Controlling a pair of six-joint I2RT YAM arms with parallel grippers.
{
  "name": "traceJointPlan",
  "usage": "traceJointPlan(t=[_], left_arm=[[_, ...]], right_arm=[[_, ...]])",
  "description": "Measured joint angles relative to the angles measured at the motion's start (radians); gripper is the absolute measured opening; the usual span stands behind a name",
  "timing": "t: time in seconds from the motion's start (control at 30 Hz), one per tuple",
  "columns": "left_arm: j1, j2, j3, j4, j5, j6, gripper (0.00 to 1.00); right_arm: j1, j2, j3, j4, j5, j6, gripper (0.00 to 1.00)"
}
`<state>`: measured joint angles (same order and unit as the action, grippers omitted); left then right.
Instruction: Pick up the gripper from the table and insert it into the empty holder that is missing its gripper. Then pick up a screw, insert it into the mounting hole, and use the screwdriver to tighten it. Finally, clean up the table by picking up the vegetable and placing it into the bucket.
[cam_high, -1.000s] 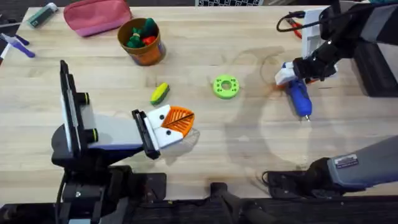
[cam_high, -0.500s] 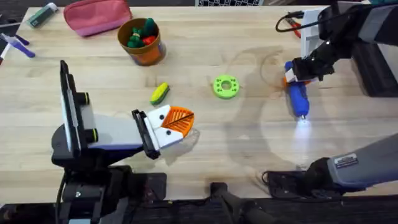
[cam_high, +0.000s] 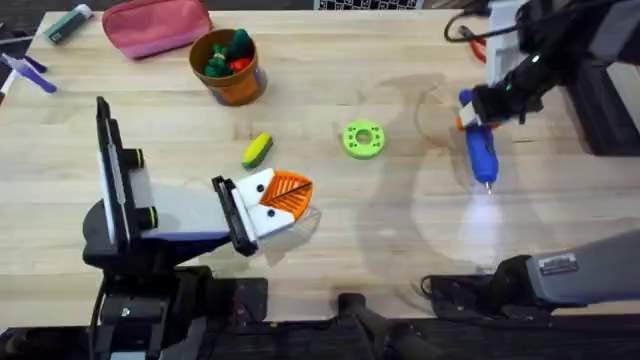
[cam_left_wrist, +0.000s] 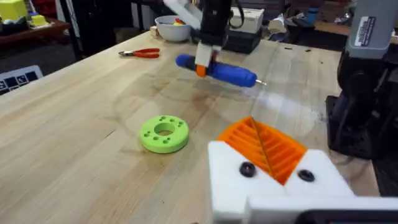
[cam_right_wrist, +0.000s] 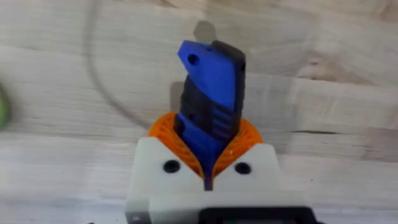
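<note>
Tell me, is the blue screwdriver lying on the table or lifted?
Lifted. The right gripper is shut on the screwdriver, and the left wrist view shows it above the table, roughly level.

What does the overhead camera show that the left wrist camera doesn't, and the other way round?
Overhead alone: the orange-brown bucket with green and red toys inside, the yellow and green vegetable on the table, a pink pouch, and the left arm's base. Left wrist alone: a white bowl at the table's far end. Both: the green ring, the red-handled pliers, and the right pincer shut on the blue screwdriver, held above the wood.
</note>
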<state>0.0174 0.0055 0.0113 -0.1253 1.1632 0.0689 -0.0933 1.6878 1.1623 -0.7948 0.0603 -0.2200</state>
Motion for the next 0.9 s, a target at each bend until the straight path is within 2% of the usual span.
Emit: traceJointPlan(t=[0.2, 0.43, 0.7, 0.9], left_arm=[[0.0, 0.0, 0.0, 0.0, 0.0, 0.0, 0.018], [0.0, 0.0, 0.0, 0.0, 0.0, 0.0, 0.018], [0.0, 0.0, 0.0, 0.0, 0.0, 0.0, 0.018], [0.0, 0.0, 0.0, 0.0, 0.0, 0.0, 0.018]], right_arm=[[0.078, -0.203, 0.063, -0.002, -0.017, 0.02, 0.025], [0.215, -0.406, 0.125, 0.053, -0.025, 0.097, 0.025], [0.454, -0.611, 0.138, 0.257, -0.032, 0.146, 0.025], [0.629, -0.689, 0.141, 0.404, -0.149, 0.155, 0.025]])
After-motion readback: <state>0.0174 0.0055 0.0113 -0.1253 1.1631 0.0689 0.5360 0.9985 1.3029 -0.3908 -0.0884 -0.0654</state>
